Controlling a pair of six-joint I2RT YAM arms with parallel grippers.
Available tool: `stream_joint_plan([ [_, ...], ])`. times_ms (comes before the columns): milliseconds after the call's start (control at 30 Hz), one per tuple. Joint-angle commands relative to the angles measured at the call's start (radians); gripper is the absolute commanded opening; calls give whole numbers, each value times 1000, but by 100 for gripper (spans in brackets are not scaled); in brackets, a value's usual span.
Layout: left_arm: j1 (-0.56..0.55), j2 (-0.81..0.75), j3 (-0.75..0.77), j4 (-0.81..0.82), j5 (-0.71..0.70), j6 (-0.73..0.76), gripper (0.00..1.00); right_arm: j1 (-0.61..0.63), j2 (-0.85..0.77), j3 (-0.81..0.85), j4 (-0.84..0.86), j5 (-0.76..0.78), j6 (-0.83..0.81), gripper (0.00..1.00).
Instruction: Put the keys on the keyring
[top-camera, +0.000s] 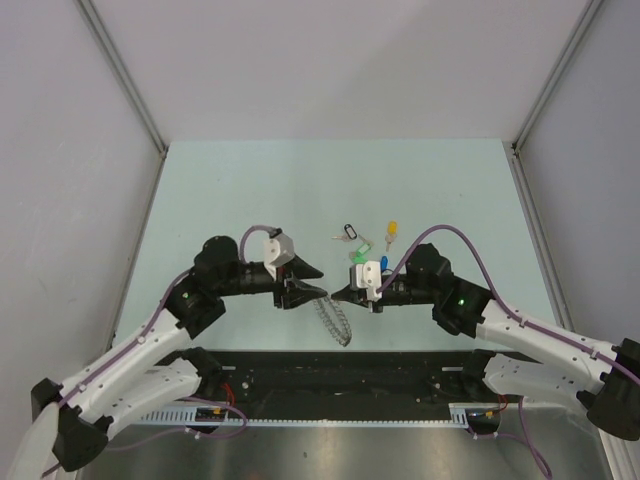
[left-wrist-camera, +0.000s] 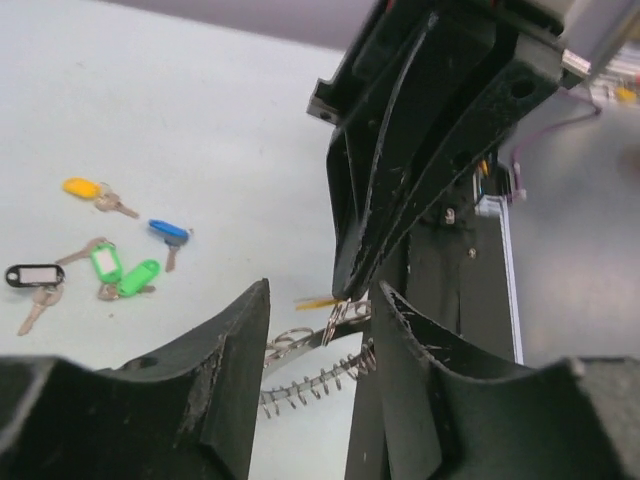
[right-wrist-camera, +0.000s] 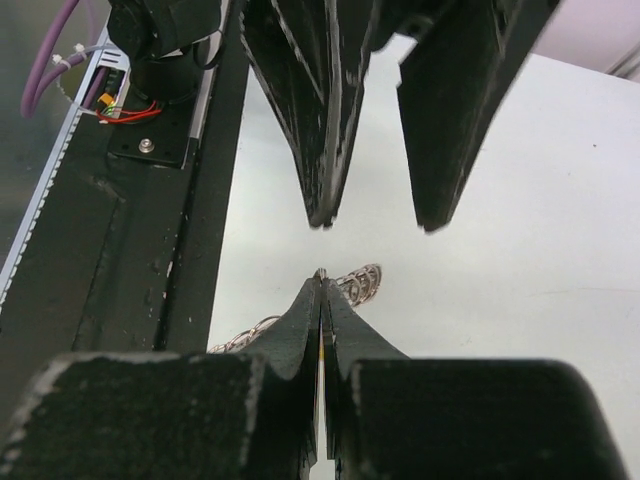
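The step in hand, as I judge it, is to thread 1 key onto the keyring (left-wrist-camera: 318, 383) between the 2 arms. The right gripper (right-wrist-camera: 320, 282) has its jaws pressed together on a thin orange strip. I take this strip to be the plastic head of the orange key (left-wrist-camera: 318, 301), seen on its edge. The left gripper (right-wrist-camera: 374, 222) faces it tip to tip, with its jaws spread and nothing between them. The coil of the keyring is just below both tips, near the front edge of the surface (top-camera: 250, 190). Whether the key is already on the coil, I cannot tell.

To do this step well, the left jaws should close on the coil just beside the key, not on the key itself. Then the ring cannot swing or turn when the right arm pushes. The right grip must be firm and flat on the plastic head, because the metal blade is smooth and would slip. The push should follow the curve of the wire, slowly.

The keyring is silver-grey wire wound like a spring, so its rim looks beaded. I think it can flex and catch on the jaws, which are matte black with scratched inner faces. The other keys (left-wrist-camera: 120, 268) lie loose in a small group, farther back on the surface and apart from the grippers. They are small silver blades with glossy plastic heads in yellow, blue, green and black.
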Motion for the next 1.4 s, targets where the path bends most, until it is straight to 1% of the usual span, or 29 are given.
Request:
stream_joint_plan([
  [0,6,104,118,-226,173,233,51,5,-26,40,19,-30,-19,0],
  [67,4,131,144,-293,185,279,50,5,-27,40,16,-35,-20,0],
  [233,4,213,222,-447,210,420,45,5,-27,41,13,-44,-22,0],
  [300,3,235,247,-485,208,467,44,5,-27,41,11,-46,-23,0],
  [367,-2,266,256,-511,219,480,41,5,-26,45,10,-50,-23,0],
  [500,-22,301,270,-511,219,489,33,5,-21,46,7,-53,-25,0],
  [733,-39,330,282,-510,222,495,24,5,-18,48,3,-55,-26,0],
  [900,-43,323,271,-461,243,469,24,5,-10,51,2,-60,-26,0],
  [1033,-48,320,271,-455,248,466,23,5,-6,52,0,-58,-26,0],
  [1133,-50,320,268,-452,253,465,15,5,-7,52,-1,-60,-26,0],
  [1167,-50,318,267,-447,256,460,7,5,-7,54,-3,-58,-26,0],
  [1200,-50,316,264,-445,257,459,1,5,-7,52,-4,-60,-28,0],
  [1367,-50,274,233,-413,213,419,0,-1,-26,52,-30,-47,-33,0],
])
